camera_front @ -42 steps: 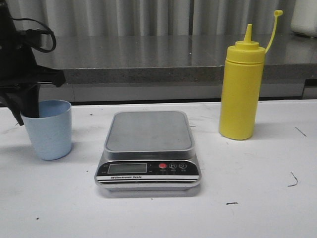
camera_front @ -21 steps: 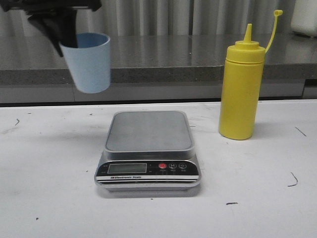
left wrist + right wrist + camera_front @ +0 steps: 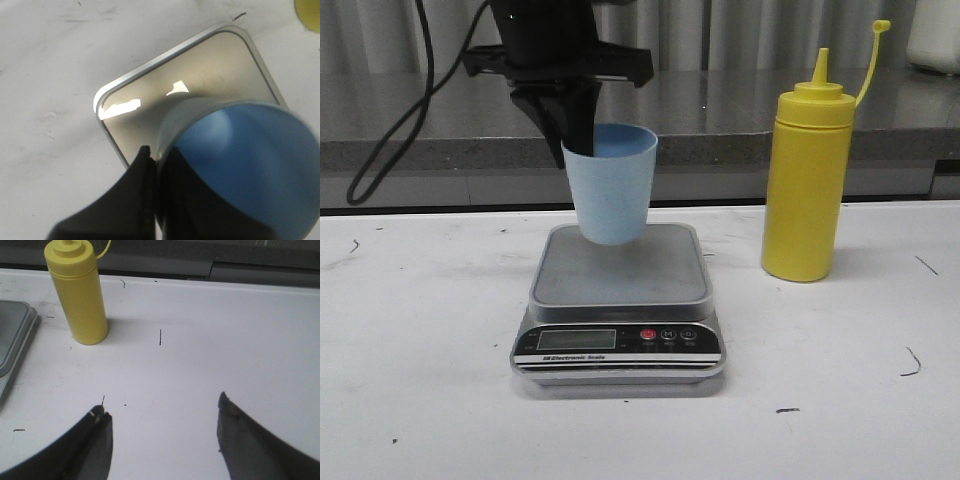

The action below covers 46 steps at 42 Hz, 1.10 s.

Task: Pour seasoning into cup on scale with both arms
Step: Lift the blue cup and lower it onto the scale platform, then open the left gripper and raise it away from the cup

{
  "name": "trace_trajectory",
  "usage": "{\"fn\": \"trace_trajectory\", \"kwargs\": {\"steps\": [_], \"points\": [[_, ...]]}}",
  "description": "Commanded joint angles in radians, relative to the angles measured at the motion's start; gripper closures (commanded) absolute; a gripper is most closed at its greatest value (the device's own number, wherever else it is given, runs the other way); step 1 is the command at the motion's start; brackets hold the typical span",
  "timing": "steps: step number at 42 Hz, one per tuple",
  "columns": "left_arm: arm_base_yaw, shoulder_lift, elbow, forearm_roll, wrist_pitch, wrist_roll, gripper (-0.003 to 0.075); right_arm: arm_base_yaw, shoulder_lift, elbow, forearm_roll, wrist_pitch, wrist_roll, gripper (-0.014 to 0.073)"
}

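Cup point(image 3: 611, 185) placement is the step in hand: the left gripper point(image 3: 572, 125), jaws pinched on the rim, holds it over the scale point(image 3: 620, 300), not quite seated (my reading). Next, lower and release. Seasoning point(image 3: 807, 185) stands right; right gripper point(image 3: 162, 420) gapes empty.

A second ago the cup point(image 3: 611, 182) stood on the bench point(image 3: 420, 400) near its left edge, the left pincer point(image 3: 572, 128) clamped on its rim. Since then that pincer has lifted it and carried it rightward; it now hangs over the scale point(image 3: 618, 300), its base just above the platform's rear part.
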Motion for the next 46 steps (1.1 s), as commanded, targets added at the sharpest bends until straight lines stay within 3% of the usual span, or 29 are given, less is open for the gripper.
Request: {"fn": "trace_trajectory", "kwargs": {"steps": [1,10,21,23,36,46], "points": [[-0.008,-0.036,-0.036,-0.005,-0.036,0.001,0.074,-0.004,0.013,-0.032,0.001,-0.065,-0.012,0.0122],[-0.008,-0.028,-0.043,-0.005,-0.04,-0.006,0.0698,-0.004,0.013,-0.032,0.001,-0.065,-0.012,0.0122],[-0.008,-0.028,-0.043,-0.005,-0.034,-0.006,0.0363,-0.004,0.013,-0.032,0.001,-0.065,-0.012,0.0122],[-0.008,-0.03,-0.043,-0.005,-0.027,-0.006,0.0334,-0.004,0.013,-0.032,0.001,-0.065,-0.012,0.0122],[-0.007,-0.164,-0.046,0.002,0.051,-0.006,0.0323,-0.004,0.013,-0.032,0.001,-0.065,-0.012,0.0122],[0.01,-0.434,0.099,0.012,-0.034,-0.006,0.0323,-0.004,0.013,-0.032,0.001,-0.065,-0.012,0.0122]]}}
